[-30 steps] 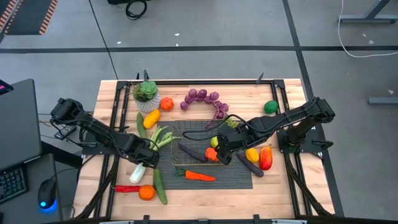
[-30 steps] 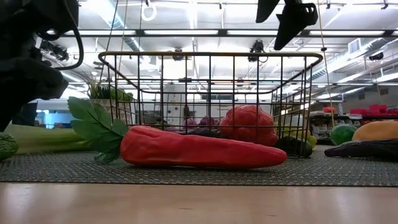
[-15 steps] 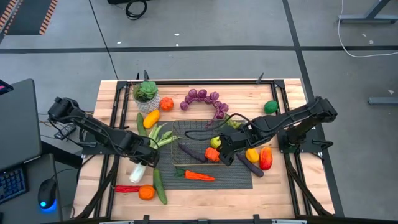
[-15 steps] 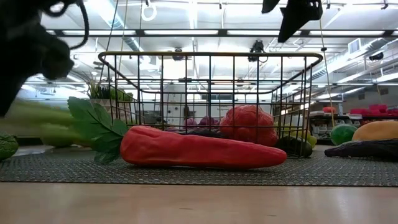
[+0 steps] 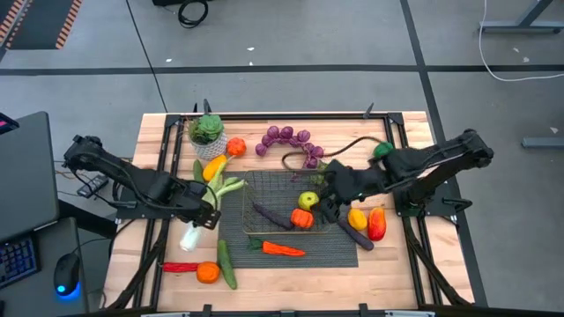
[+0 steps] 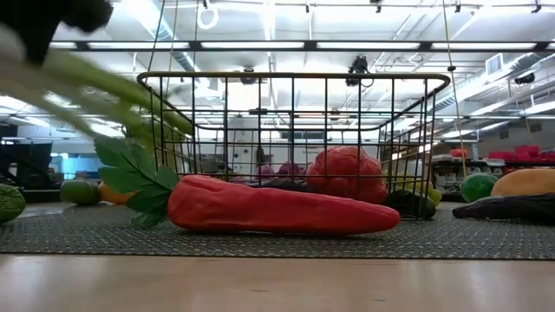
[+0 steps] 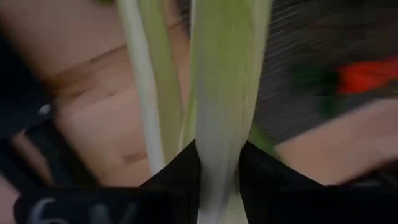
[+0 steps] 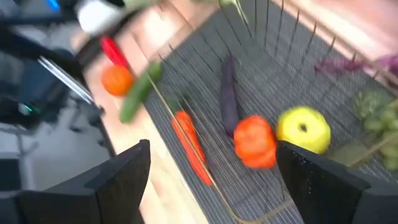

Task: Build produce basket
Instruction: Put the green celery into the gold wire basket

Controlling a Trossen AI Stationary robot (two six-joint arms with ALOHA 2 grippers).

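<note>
Above the wooden table (image 5: 397,255), left gripper (image 5: 206,217) fingers clench the leek (image 5: 208,207); right gripper (image 5: 330,208) fingers spread, empty.

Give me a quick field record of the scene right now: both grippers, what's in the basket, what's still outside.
left gripper: jaws shut on the leek, left of the basket
right gripper: jaws open, empty, at the basket's right edge
basket: on the dark mat
in basket: green apple, orange pepper, purple eggplant
outside, on mat: carrot
outside, on table: cucumber, purple grapes
</note>
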